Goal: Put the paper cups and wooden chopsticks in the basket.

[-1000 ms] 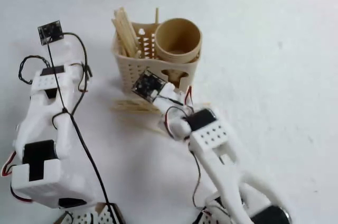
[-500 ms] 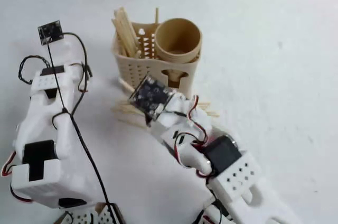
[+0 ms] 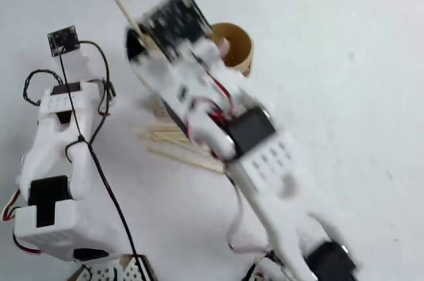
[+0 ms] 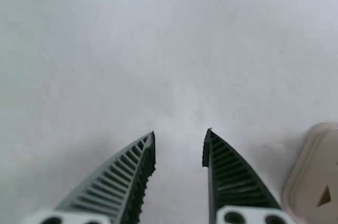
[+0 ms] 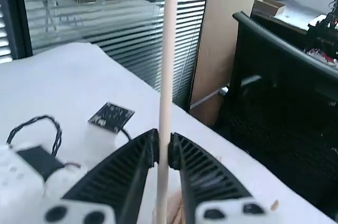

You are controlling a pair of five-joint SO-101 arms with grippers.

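Observation:
My right gripper is shut on one wooden chopstick, which stands up between its fingers. In the high view this gripper hangs above the basket's left side, and the chopstick points up and to the far left. The arm covers most of the basket. A brown paper cup shows in the basket's right half. Several loose chopsticks lie on the table in front of the basket. My left gripper is open over bare table, with a corner of the basket beside it.
The left arm lies along the table's left side with black cables trailing over it. White table stretches free to the right of the basket. Window blinds and dark furniture stand beyond the table's far edge.
The right arm has risen from the table in front of the basket and swung up over the basket, carrying one chopstick. The left arm has not moved.

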